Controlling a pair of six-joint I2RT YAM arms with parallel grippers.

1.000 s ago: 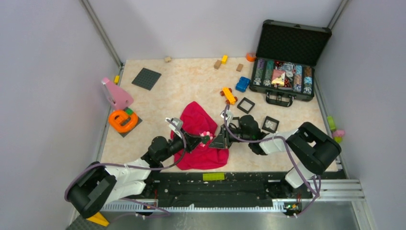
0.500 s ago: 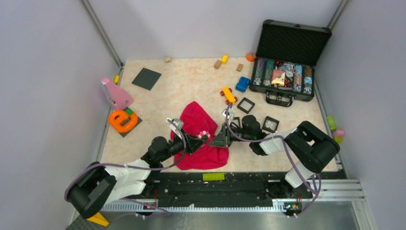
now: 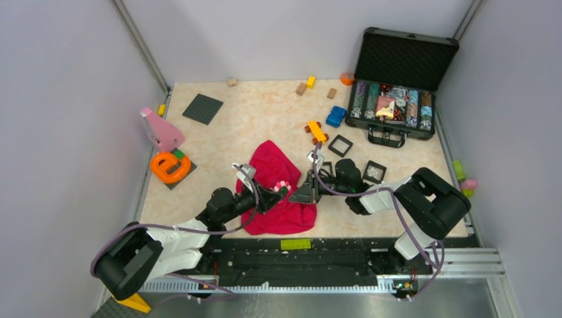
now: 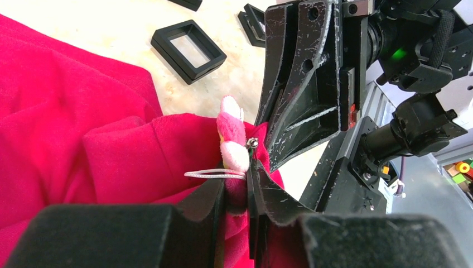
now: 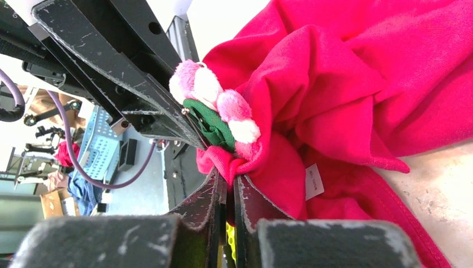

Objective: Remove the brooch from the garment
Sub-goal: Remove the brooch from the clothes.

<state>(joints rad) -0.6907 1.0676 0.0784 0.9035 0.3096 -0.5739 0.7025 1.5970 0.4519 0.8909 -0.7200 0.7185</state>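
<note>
The red garment point(image 3: 275, 169) lies crumpled on the table between both arms. The brooch point(image 3: 283, 187), a plush flower with pink-and-white petals, sits on a raised fold near the garment's front right edge. In the left wrist view my left gripper point(image 4: 237, 190) is shut on the brooch's point(image 4: 233, 139) lower pink petal, beside a thin grey loop. In the right wrist view my right gripper point(image 5: 227, 181) is shut on a pinch of garment point(image 5: 346, 84) just below the brooch point(image 5: 215, 103), whose green backing shows. The two grippers meet tip to tip at the brooch.
Two black square frames point(image 3: 340, 145) point(image 3: 374, 171) lie right of the garment, with an orange toy car point(image 3: 317, 132) and a blue one point(image 3: 336, 116) behind. An open black case point(image 3: 397, 99) stands far right. An orange ring toy point(image 3: 170, 165) and a pink piece point(image 3: 159, 129) sit left.
The brooch and my left fingertips have barely moved. The right arm has stayed where it was, still pinching the cloth.
</note>
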